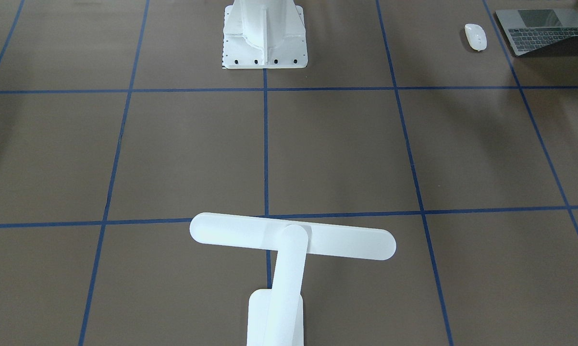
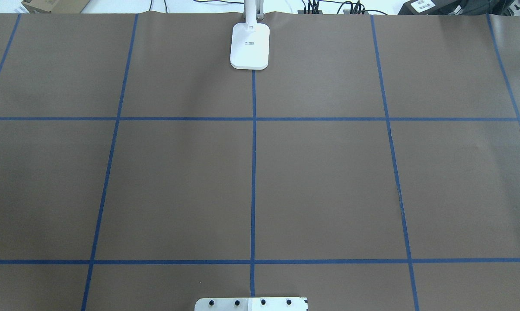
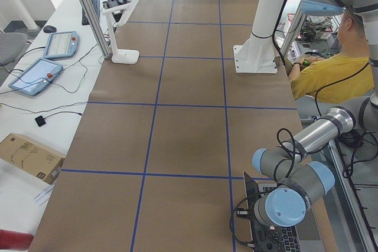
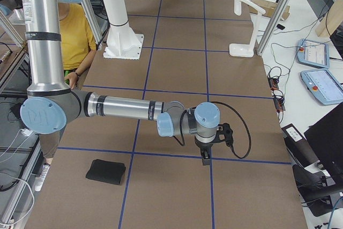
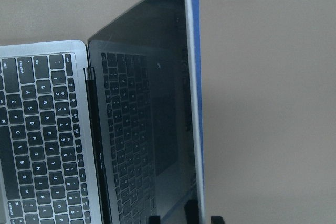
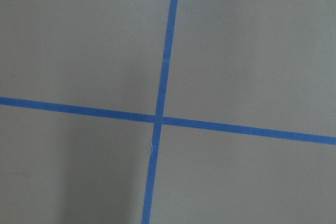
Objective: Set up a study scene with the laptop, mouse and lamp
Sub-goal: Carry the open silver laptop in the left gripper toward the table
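The laptop (image 1: 543, 31) stands open at the table's corner on my left side, with the mouse (image 1: 475, 37) beside it. In the left wrist view my left gripper (image 5: 185, 220) is open. Its fingertips (image 5: 154, 219) stand either side of the edge of the laptop (image 5: 191, 103) lid, with a gap on both sides. The lamp (image 1: 289, 250) stands upright at the far middle edge, its base (image 2: 250, 45) on the centre line. My right gripper (image 4: 205, 158) points down well above the bare table, far from all three things. I cannot tell whether it is open or shut.
The white robot pedestal (image 1: 264, 33) is bolted at the middle of my side of the table. A black mouse pad (image 4: 106, 171) lies near the table's right end. A seated person in yellow (image 3: 325, 72) is behind the pedestal. Blue tape lines grid the brown table.
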Controlling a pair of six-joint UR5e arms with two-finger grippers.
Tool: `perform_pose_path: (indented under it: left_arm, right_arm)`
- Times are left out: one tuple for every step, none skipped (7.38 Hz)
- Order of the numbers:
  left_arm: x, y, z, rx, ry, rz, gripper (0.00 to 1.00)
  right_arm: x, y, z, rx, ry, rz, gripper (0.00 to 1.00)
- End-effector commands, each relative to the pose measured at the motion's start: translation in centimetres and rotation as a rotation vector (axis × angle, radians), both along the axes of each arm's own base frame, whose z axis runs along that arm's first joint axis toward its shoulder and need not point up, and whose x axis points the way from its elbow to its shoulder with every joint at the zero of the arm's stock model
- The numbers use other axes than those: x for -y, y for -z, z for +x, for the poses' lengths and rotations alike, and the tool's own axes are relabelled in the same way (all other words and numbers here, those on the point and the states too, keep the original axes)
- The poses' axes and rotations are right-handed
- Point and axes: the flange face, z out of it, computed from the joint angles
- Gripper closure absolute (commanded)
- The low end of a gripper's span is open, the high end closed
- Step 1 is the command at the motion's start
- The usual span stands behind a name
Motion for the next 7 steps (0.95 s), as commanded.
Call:
perform_pose_path:
  left_arm:
    - [0.3,0.4,-0.1,0.002,0.0,0.01,1.0]
    - [0.6,0.9,0.0,-0.025,0.015,0.026,1.0]
    - [0.8,1.8,-0.1,-0.032,0.016,0.019,1.0]
    - [1.6,4.0,-0.5,-0.04,0.017,0.003,1.0]
    - [3.0,5.8,-1.1,-0.047,0.017,-0.011,1.0]
    - [4.2,6.7,-1.7,-0.044,0.018,-0.007,1.0]
    - [5.3,7.7,-2.3,-0.033,0.021,0.013,1.0]
  right_arm:
    - [-0.2,0.0,-0.1,0.017,0.002,-0.004,0.01]
    - [-0.2,0.0,-0.1,0.019,0.002,-0.004,0.01]
    - [-0.2,0.0,-0.1,0.019,0.001,-0.005,0.01]
    - [-0.2,0.0,-0.2,0.019,0.002,-0.003,0.01]
    - [-0.2,0.0,-0.1,0.019,0.001,-0.003,0.01]
    - [-0.2,0.0,-0.2,0.019,0.003,-0.002,0.01]
    - [-0.2,0.0,-0.2,0.019,0.002,-0.005,0.01]
